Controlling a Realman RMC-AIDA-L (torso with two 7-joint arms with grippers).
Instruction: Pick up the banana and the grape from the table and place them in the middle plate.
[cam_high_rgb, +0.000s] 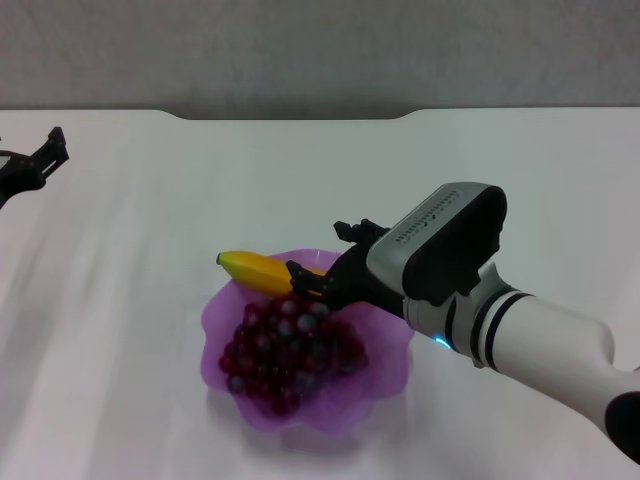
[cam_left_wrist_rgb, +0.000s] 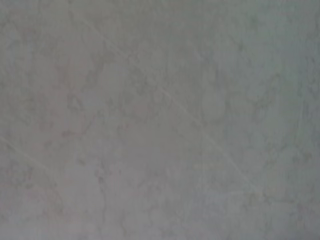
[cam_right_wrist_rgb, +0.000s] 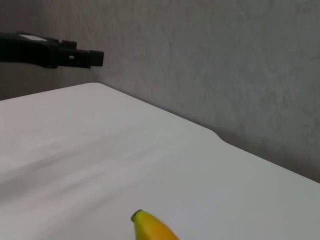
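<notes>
The purple scalloped middle plate (cam_high_rgb: 385, 375) stands on the white table (cam_high_rgb: 150, 400) in front of me. The bunch of dark red grapes (cam_high_rgb: 285, 355) lies inside it. The yellow banana (cam_high_rgb: 258, 272) is at the plate's far rim, above the grapes, its green tip pointing left past the rim. My right gripper (cam_high_rgb: 320, 265) is opening at the banana's right end. The banana's tip also shows in the right wrist view (cam_right_wrist_rgb: 152, 227). My left gripper (cam_high_rgb: 45, 158) is parked far off at the table's left edge, and it shows in the right wrist view too (cam_right_wrist_rgb: 75, 57).
The table's far edge meets a grey wall (cam_high_rgb: 300, 50). My right arm's white and grey forearm (cam_high_rgb: 470, 270) reaches in from the lower right over the plate's right side. The left wrist view shows only a plain grey surface.
</notes>
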